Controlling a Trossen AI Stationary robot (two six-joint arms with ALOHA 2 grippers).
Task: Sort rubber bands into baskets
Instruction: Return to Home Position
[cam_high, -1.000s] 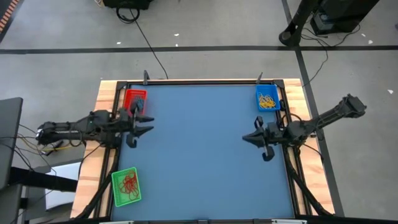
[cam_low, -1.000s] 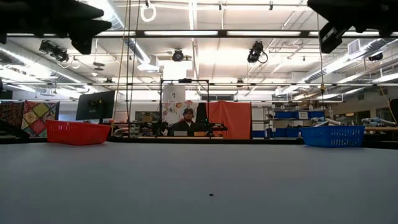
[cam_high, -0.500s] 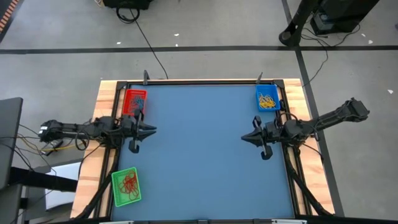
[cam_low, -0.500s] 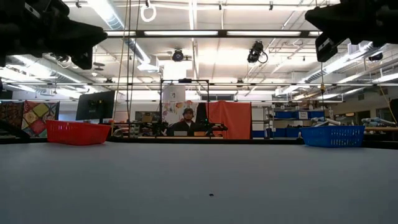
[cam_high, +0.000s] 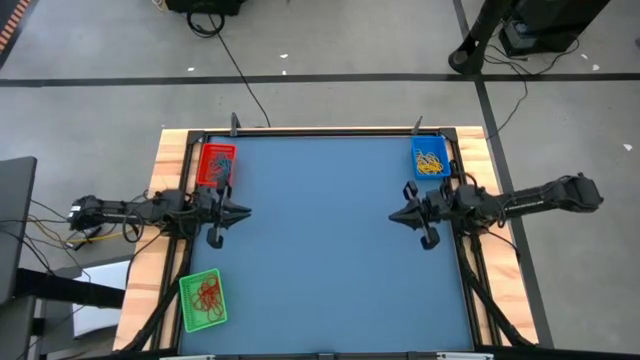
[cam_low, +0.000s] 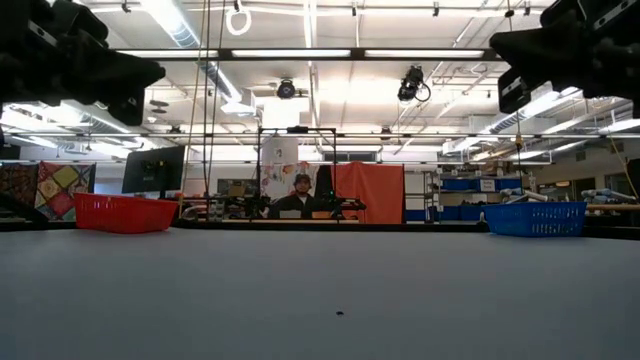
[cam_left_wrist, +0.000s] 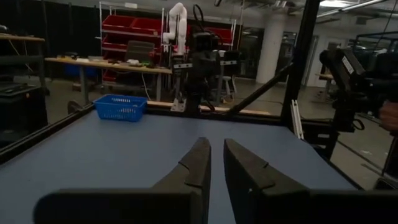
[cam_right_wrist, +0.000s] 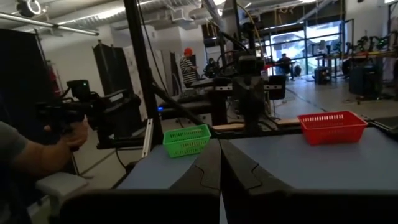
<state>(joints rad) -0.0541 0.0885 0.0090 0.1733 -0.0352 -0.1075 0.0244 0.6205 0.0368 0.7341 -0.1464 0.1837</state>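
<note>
Stretched level, pointing inward over the table (cam_high: 320, 270) – left gripper (cam_high: 245, 210) all but closed, right gripper (cam_high: 393, 215) pinched tight, both empty. Rubber bands (cam_high: 430, 162) inside red basket (cam_high: 205, 153), blue basket (cam_high: 415, 158), green basket (cam_high: 187, 298).

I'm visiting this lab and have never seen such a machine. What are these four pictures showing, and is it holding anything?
This is a robot with two dark jointed arms working at a blue-topped table. One picture looks straight down from above. One looks level across the tabletop into the room behind. The other two come from small cameras on each arm's wrist, looking out past that arm's own two fingers.

The left hand and the right hand hang above the table's two sides. Both are closed and hold nothing.

Three small baskets stand on the table. The red rectangular plastic basket holds dark rubber bands. The blue plastic basket holds yellow rubber bands. The green plastic basket holds red rubber bands.
</note>
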